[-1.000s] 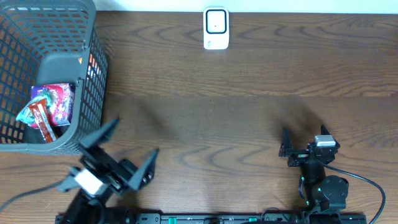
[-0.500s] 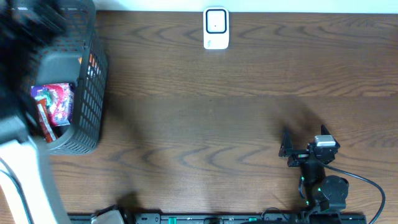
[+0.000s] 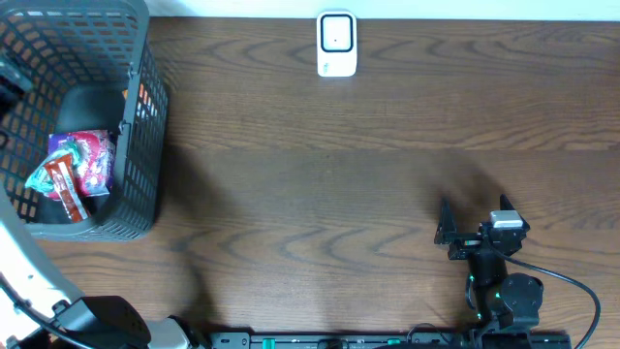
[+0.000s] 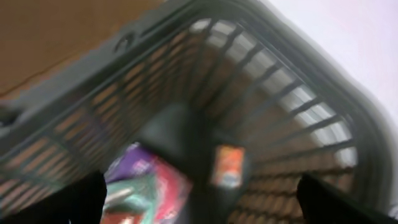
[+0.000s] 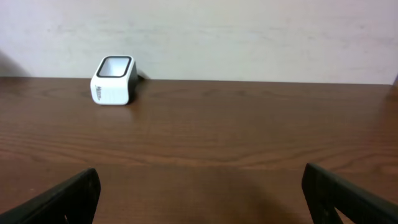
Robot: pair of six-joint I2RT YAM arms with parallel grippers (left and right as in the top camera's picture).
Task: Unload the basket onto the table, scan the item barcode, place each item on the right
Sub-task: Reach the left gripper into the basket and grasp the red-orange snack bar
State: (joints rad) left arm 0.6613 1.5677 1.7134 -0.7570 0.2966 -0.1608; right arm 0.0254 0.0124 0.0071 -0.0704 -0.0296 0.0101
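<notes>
my left gripper (image 4: 202,202) hangs over the dark grey plastic mesh basket (image 3: 145,116) at the table's far left, jaws spread wide and holding nothing. the item i judge i must lift, the purple and red snack packet (image 3: 89,160), lies flat on the basket floor beside a slim teal and orange wrapper (image 3: 60,186) whose long axis runs diagonally. in the blurred left wrist view the packet (image 4: 155,186) sits below the gripper and off toward its left finger, so the coming move is down into the basket with a small shift that way. the white box-shaped barcode scanner (image 3: 336,44) stands at the table's far edge, well apart to the right of the basket. my right gripper (image 5: 205,202) rests at the near right, also spread and empty, much farther from the packet than the left.
</notes>
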